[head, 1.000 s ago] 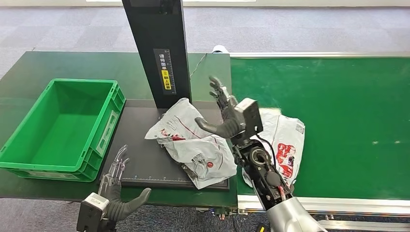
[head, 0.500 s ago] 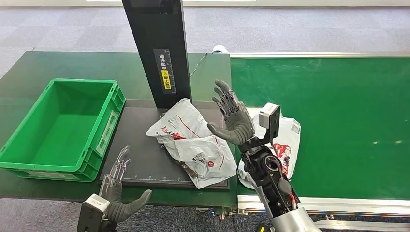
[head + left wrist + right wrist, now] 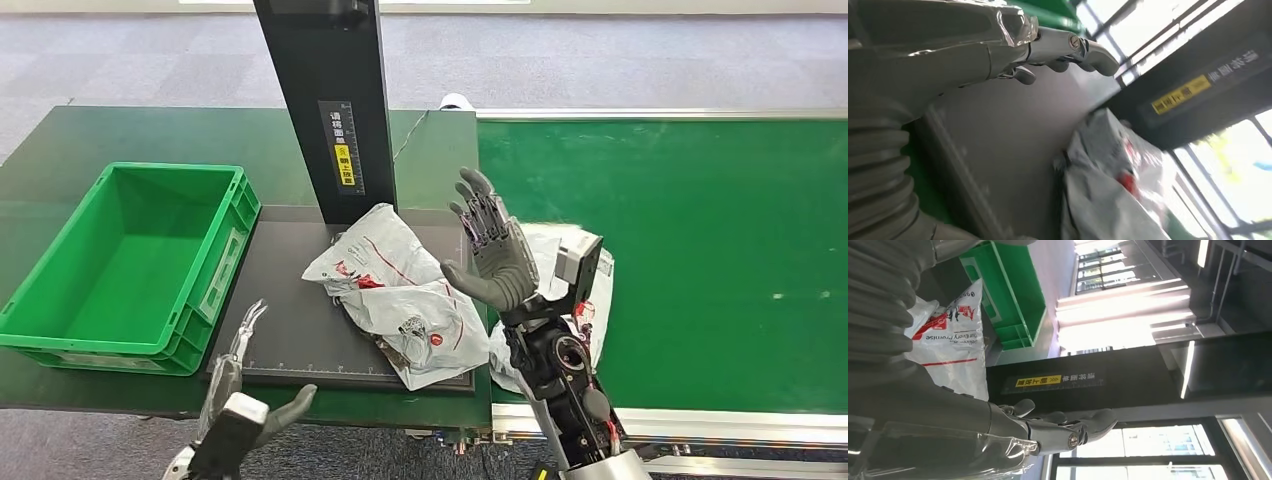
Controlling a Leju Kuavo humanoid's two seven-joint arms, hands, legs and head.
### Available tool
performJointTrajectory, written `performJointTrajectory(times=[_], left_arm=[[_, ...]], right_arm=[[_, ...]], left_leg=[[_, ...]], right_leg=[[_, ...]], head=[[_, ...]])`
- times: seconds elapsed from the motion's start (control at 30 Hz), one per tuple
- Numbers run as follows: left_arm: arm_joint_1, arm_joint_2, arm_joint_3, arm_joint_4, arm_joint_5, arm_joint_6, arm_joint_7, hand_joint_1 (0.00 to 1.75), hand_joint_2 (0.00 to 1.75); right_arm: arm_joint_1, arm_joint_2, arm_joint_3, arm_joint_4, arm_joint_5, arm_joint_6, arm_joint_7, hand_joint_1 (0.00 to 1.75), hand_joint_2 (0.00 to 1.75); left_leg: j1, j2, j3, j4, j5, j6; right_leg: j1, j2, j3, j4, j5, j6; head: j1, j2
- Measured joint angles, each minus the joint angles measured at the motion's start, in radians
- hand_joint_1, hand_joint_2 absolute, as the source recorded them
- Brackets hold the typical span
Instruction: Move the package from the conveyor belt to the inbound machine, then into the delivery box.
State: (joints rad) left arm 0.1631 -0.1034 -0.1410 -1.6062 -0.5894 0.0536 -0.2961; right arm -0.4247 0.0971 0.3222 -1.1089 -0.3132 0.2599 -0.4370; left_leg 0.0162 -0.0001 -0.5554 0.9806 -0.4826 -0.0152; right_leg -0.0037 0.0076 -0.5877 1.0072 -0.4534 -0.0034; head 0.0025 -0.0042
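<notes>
We see the package (image 3: 400, 295) lying crumpled on the dark scanner plate (image 3: 290, 320), beside the black post (image 3: 330, 100). A second bag (image 3: 590, 290) sits on the green belt (image 3: 700, 250) behind our raised, empty right hand (image 3: 495, 250). Our left hand (image 3: 245, 400), fingers spread and empty, is raised over the table edge near the green crate (image 3: 60, 320).

A second white package (image 3: 590, 290) lies on the green belt.

Grey carpet (image 3: 620, 60) covers the far floor. A dark green table (image 3: 60, 140) stands at left. Bright windows (image 3: 1120, 285) show behind, with strong daylight coming through.
</notes>
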Motion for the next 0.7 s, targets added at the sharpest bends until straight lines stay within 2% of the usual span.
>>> performJointTrajectory(times=[0.13,0.23,0.33,0.5,0.7], left_arm=[[-0.172,0.008,-0.034,0.155,-0.200,0.107,0.054,0.00,1.75],[-0.288,0.012,-0.078,0.263,-0.247,0.132,0.069,0.00,1.75],[-0.371,0.014,-0.139,0.341,-0.273,0.136,0.084,0.00,1.75],[-0.435,0.011,-0.223,0.412,-0.320,0.143,0.114,0.00,1.75],[-0.467,-0.007,-0.330,0.444,-0.385,0.166,0.162,0.00,1.75]], right_arm=[[0.008,0.017,-0.031,0.005,-0.027,-0.001,0.003,0.00,1.75],[0.008,0.021,-0.050,0.015,-0.045,0.004,0.000,0.00,1.75],[0.008,0.025,-0.068,0.022,-0.070,0.014,0.008,0.00,1.75],[0.008,0.036,-0.088,0.033,-0.091,0.018,0.025,0.00,1.75],[0.005,0.050,-0.102,0.056,-0.120,0.030,0.028,0.00,1.75]], left_leg=[[0.000,-0.002,0.000,0.000,0.002,0.001],[0.000,-0.002,0.000,0.000,0.003,0.001],[-0.001,-0.001,0.000,0.001,0.004,0.001],[-0.001,0.000,-0.002,0.001,0.003,0.001],[-0.001,0.000,-0.003,0.001,0.003,0.001]], right_leg=[[0.000,-0.003,0.001,0.000,0.001,0.000],[0.000,-0.003,0.001,0.000,0.003,0.001],[-0.001,-0.002,0.001,0.000,0.003,0.001],[-0.001,-0.002,-0.002,0.000,0.003,0.001],[-0.001,-0.002,-0.002,0.000,0.003,0.001]], head=[[0.000,0.000],[0.000,0.000],[0.000,0.000],[0.000,0.000],[0.000,0.000]])
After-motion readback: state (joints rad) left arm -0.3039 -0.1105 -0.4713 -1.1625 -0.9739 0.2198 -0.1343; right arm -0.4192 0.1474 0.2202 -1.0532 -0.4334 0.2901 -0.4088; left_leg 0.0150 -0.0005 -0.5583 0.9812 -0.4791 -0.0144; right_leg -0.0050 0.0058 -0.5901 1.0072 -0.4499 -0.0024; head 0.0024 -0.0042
